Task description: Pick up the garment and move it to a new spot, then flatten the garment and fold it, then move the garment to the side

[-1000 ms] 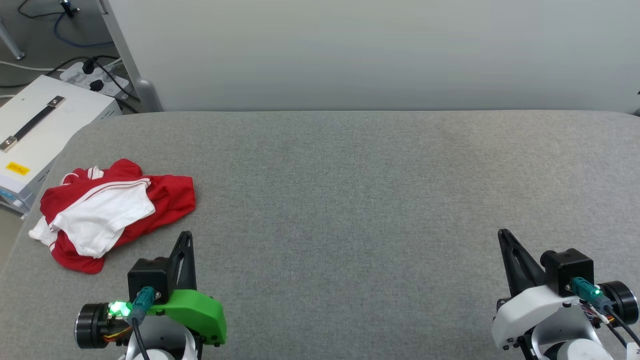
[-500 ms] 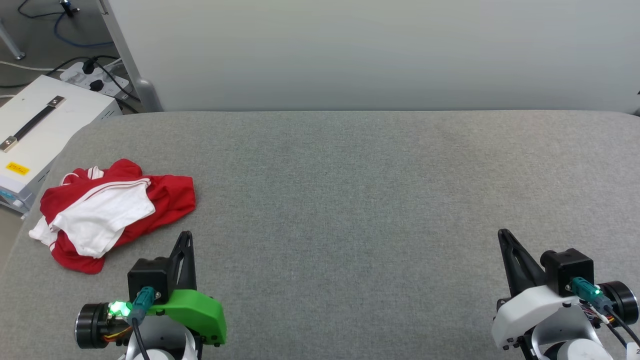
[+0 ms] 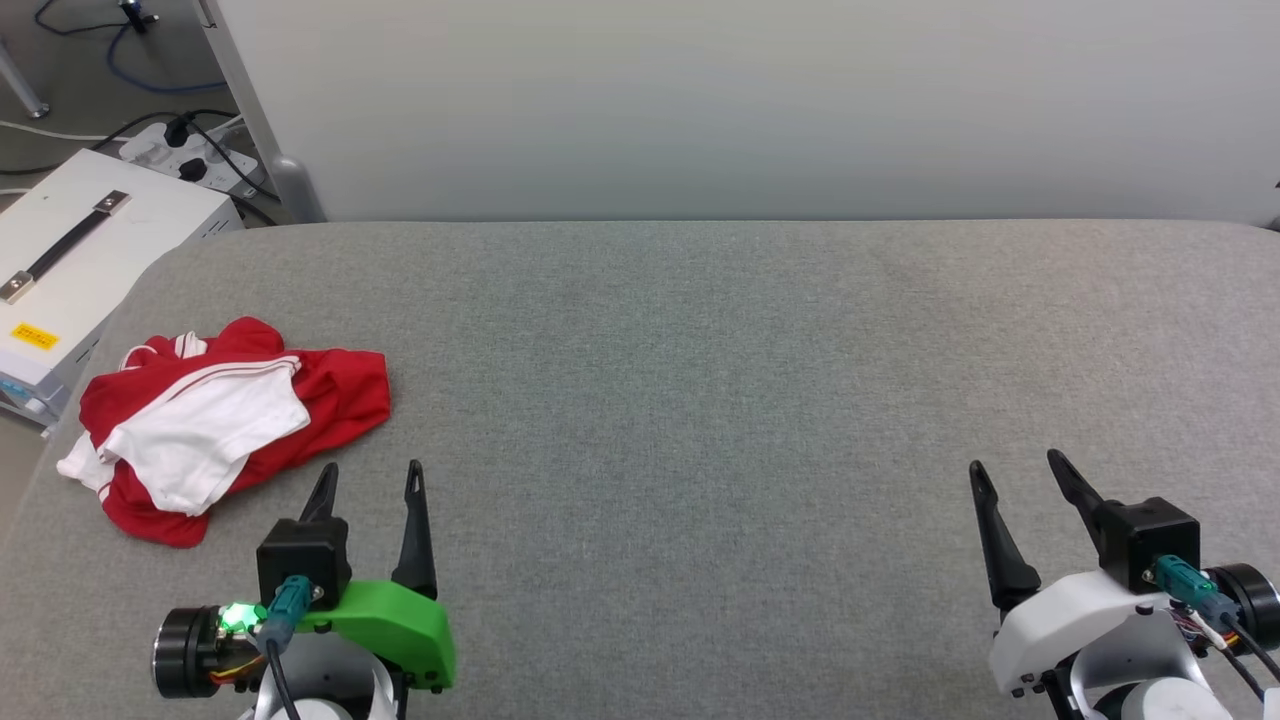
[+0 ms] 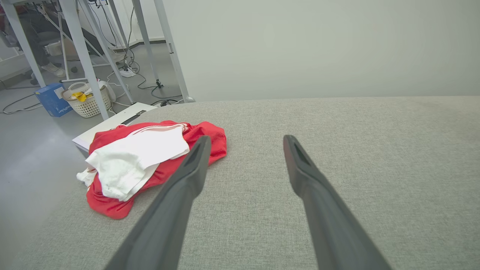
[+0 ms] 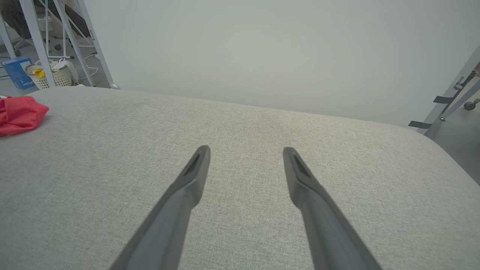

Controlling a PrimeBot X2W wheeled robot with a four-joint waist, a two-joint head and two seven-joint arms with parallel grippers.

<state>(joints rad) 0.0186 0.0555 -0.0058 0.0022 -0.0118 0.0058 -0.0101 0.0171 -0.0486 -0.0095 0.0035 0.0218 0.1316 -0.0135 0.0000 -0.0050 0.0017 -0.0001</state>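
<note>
crumpled garment (image 3: 225, 425) lies near left fingers (image 3: 325, 492).

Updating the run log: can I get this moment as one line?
stage: pickup not started | shirt: crumpled heap, untouched | left gripper: open, near shirt | right gripper: open, empty

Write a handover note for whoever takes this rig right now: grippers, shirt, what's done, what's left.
Left gripper: jaws open, empty, over the grey padded table.
Right gripper: jaws open, empty, over bare table far to the right.
Garment: a crumpled red-and-white heap near the table's left edge, ahead and to the left of the left gripper. Neither gripper touches it.
Done: nothing yet, judging by the heap.
Left: pick the garment up, move it to a new spot, flatten it, fold it, move it to the side. The left gripper is the closer one for the first grab.
</note>
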